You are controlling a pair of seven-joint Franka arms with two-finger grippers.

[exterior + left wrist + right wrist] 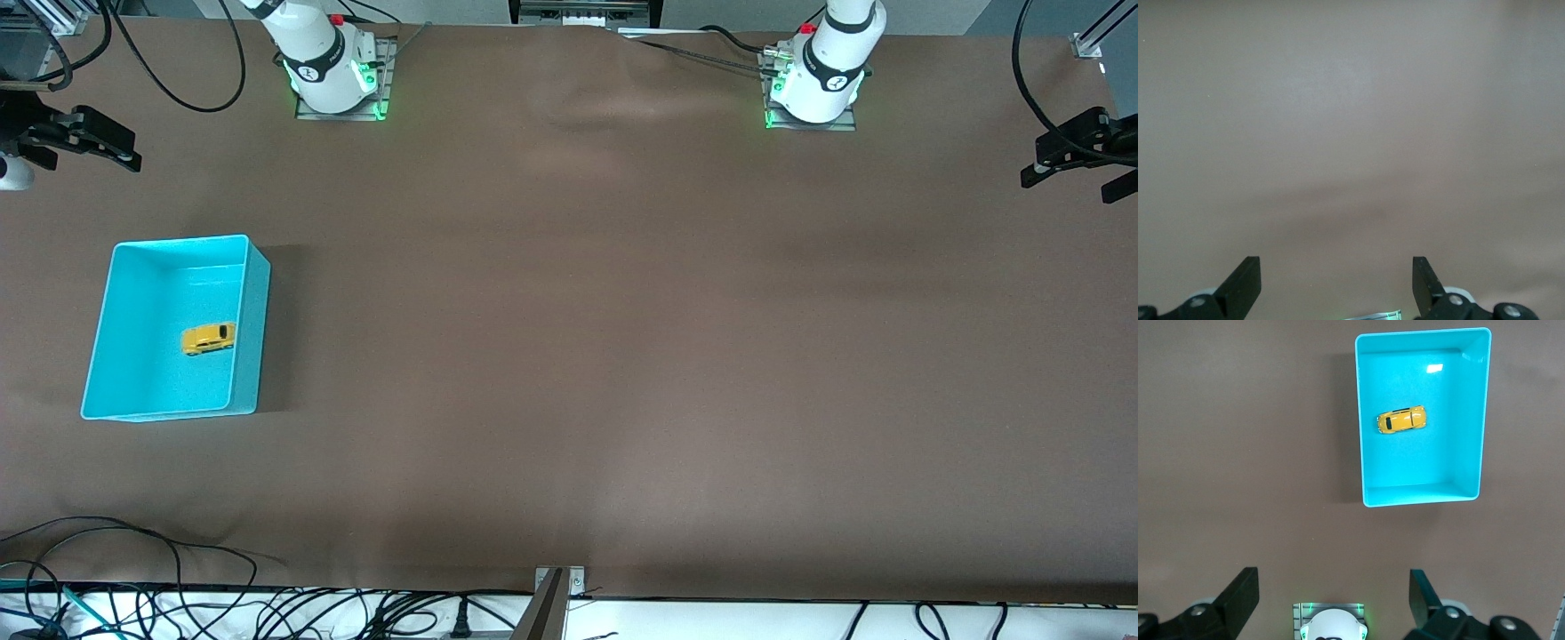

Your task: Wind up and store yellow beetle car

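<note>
Turquoise bin (249, 320) sits at nine o'clock on the worktop (622, 356), yellow beetle car (208, 339) already inside. Storing looks done; winding can't be judged. My left claw (1337, 283) and right claw (1333, 600) hang released, empty, both arms waiting.

No legible text, numbers or brand names anywhere. A small round emblem on the dark band of each arm base (313, 71), too small to read. The turquoise bin (249, 347), the yellow beetle car (208, 339) and the worktop (622, 356) carry no markings.
</note>
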